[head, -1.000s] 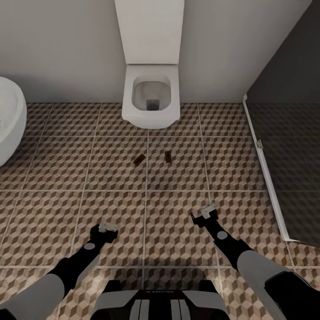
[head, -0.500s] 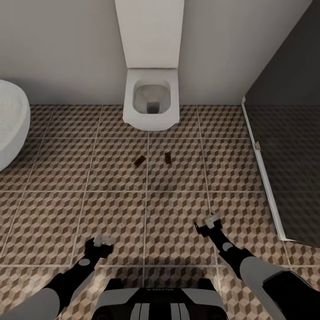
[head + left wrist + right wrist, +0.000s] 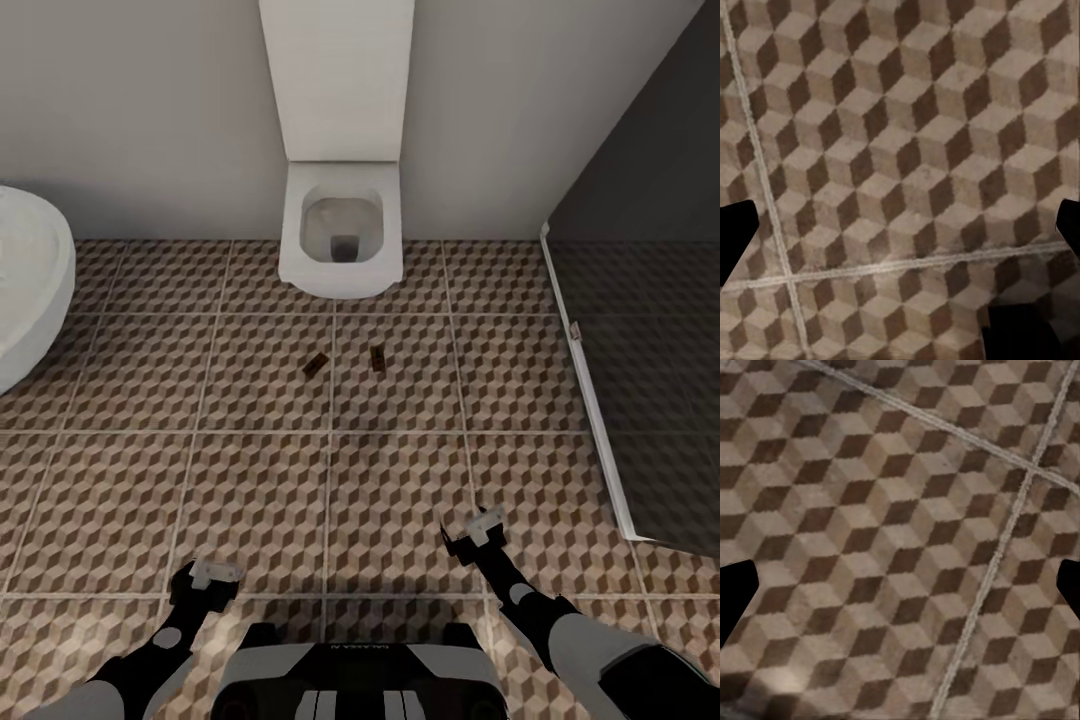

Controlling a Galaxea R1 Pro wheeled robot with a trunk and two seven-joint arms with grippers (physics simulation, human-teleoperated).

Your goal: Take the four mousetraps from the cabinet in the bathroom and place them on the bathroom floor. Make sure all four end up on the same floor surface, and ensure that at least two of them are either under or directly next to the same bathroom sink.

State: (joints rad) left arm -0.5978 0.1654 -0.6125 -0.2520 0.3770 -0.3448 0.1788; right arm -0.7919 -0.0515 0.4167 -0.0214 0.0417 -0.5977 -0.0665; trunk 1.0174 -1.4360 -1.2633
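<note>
Two mousetraps lie flat on the patterned bathroom floor (image 3: 250, 480) in front of the toilet: one (image 3: 315, 365) angled, the other (image 3: 377, 358) a short way to its right. They are small and dark from here. My left gripper (image 3: 208, 578) hangs low near my base, open and empty, well short of the traps. My right gripper (image 3: 470, 530) is also open and empty, nearer to them but apart. Both wrist views look down on bare tile between spread fingertips (image 3: 733, 240) (image 3: 735, 592). The cabinet is out of view.
A white square toilet (image 3: 342, 230) stands against the back wall. The white sink rim (image 3: 25, 280) curves in at the left. A dark glass partition with a white frame (image 3: 600, 400) closes off the right side.
Both arms have drawn back toward my body, the left more than the right. The whole picture has shifted a little, so the camera moved. The two mousetraps lie as before.
</note>
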